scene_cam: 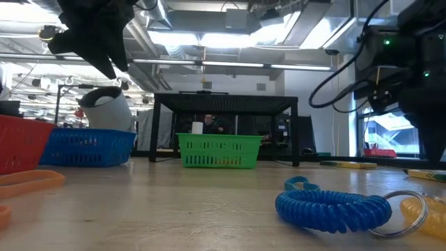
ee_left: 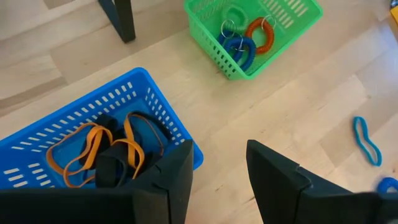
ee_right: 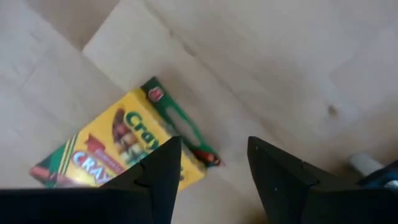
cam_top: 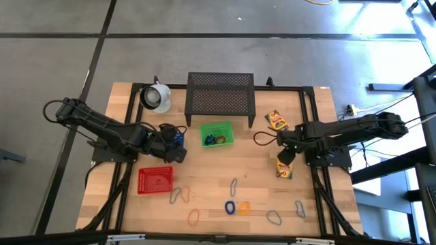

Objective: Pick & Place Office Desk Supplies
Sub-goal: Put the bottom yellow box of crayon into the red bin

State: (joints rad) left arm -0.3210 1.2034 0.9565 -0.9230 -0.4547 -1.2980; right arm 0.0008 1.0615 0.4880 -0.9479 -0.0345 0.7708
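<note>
Lying flat, yellow crayon box (ee_right: 115, 152) with green flap; both jaws parted, empty.

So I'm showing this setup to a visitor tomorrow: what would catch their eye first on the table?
Probably the three bright plastic baskets: red at the front left, blue under the open left gripper, green mid-table holding coiled loops. Next, the yellow crayon box on the right, just below the open right gripper, and the black mesh metal stand at the back.
</note>
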